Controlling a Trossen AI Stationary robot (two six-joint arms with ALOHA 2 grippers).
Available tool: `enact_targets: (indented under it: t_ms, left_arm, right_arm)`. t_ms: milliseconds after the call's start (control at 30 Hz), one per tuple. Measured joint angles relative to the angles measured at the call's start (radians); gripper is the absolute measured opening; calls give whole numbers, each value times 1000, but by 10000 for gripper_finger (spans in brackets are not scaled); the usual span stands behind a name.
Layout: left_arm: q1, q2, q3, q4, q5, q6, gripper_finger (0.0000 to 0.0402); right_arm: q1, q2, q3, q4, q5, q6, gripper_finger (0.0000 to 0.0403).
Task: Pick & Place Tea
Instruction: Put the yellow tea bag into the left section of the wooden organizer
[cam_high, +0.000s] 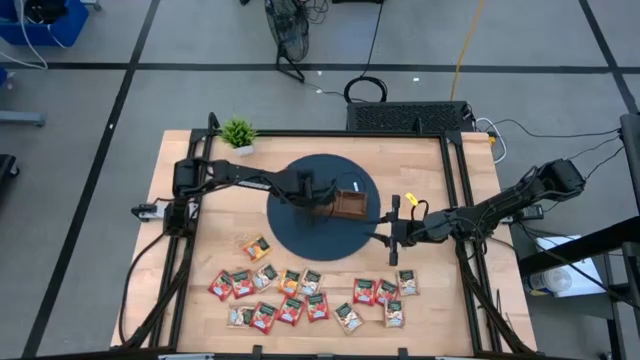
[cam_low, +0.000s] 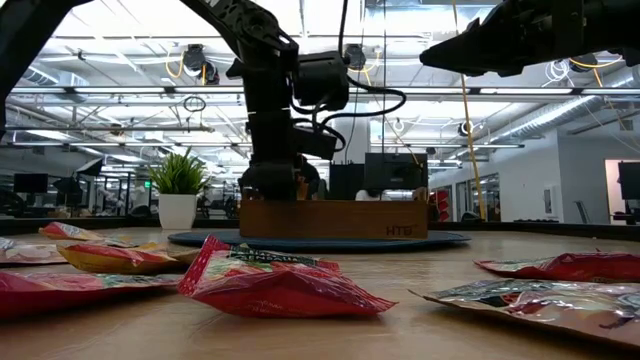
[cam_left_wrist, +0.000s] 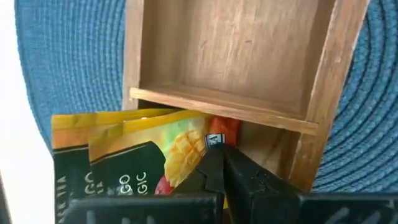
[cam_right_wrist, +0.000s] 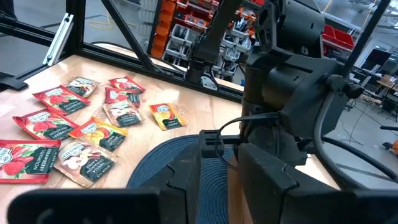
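Note:
The brown wooden tray (cam_high: 351, 206) stands on a round dark blue mat (cam_high: 300, 235) at the table's middle. My left gripper (cam_high: 328, 199) reaches down into the tray's left end compartment (cam_left_wrist: 273, 146), shut on an orange mango tea sachet (cam_left_wrist: 168, 146). A second orange sachet (cam_left_wrist: 71, 134) stands beside it there. My right gripper (cam_right_wrist: 221, 180) hovers open over the mat's right rim, right of the tray (cam_right_wrist: 231, 186), touching nothing. Several red, orange and green-and-white sachets (cam_high: 290, 300) lie flat along the table's near side. My left gripper pinches the orange sachet by its upper edge (cam_left_wrist: 198, 144) between the two shut fingers (cam_left_wrist: 214, 165). They come from above, pointing down into the compartment. The sachet stands on edge inside the tray, next to the divider wall (cam_left_wrist: 217, 106); its lower end is hidden by the fingers.
A small potted plant (cam_high: 238, 133) stands at the table's far left corner. Black frame rails (cam_high: 455, 200) run along the table's sides. One orange sachet (cam_high: 256, 246) lies alone just off the mat's near left rim. The tray's middle compartment (cam_left_wrist: 236, 50) holds nothing.

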Motion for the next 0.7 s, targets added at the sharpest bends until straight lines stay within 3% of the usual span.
enact_targets:
  t_ms: [333,500,700]
  left_arm:
    - [-32,0,-1,2,-187,-35,10]
    - [-32,0,-1,2,-204,-35,5]
    - [-38,0,-1,1,-205,-23,35]
  right_arm:
    - [0,0,0,0,-1,0,98]
    - [0,0,0,0,-2,0,98]
    - [0,0,0,0,-2,0,98]
